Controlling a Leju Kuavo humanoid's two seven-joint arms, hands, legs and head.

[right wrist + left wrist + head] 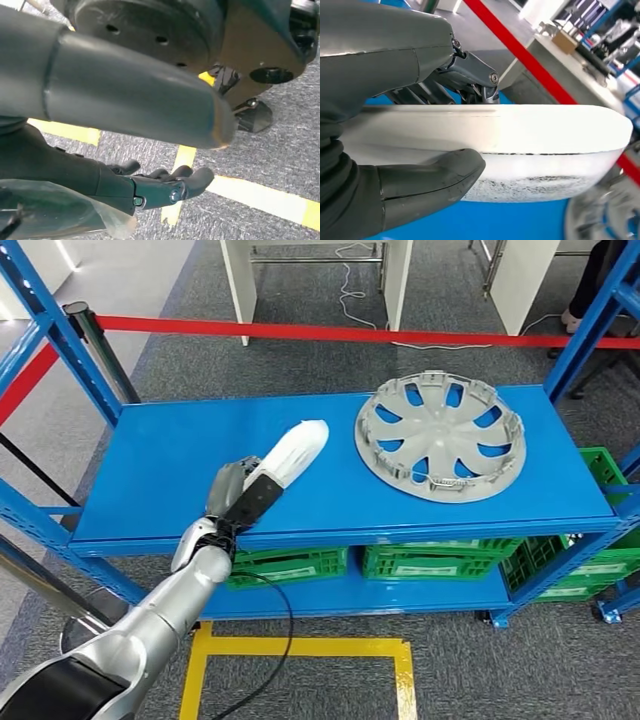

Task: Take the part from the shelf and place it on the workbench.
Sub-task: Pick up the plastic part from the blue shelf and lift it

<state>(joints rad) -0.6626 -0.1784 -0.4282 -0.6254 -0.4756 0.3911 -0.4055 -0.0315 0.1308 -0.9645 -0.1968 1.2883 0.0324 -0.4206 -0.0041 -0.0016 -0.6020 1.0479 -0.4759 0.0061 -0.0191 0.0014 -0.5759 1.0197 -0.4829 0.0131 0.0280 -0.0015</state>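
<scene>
The part [298, 452] is a long white piece with a rounded tip, angled over the top of the blue shelf [151, 470]. My left hand [241, 495] grips its near end. In the left wrist view the thick thumb [433, 180] lies along one side of the white part [546, 135] and the darker fingers cross the other side. Whether the part touches the shelf I cannot tell. My right hand [158, 187] hangs over the grey floor, fingers loosely spread and holding nothing.
A silver wheel cover [440, 437] lies on the right half of the shelf, close to the part's tip. Green crates [423, 560] fill the lower shelf. Blue uprights [581, 335] flank the shelf, red barrier tape [340, 333] runs behind, and yellow floor lines [302, 647] lie in front.
</scene>
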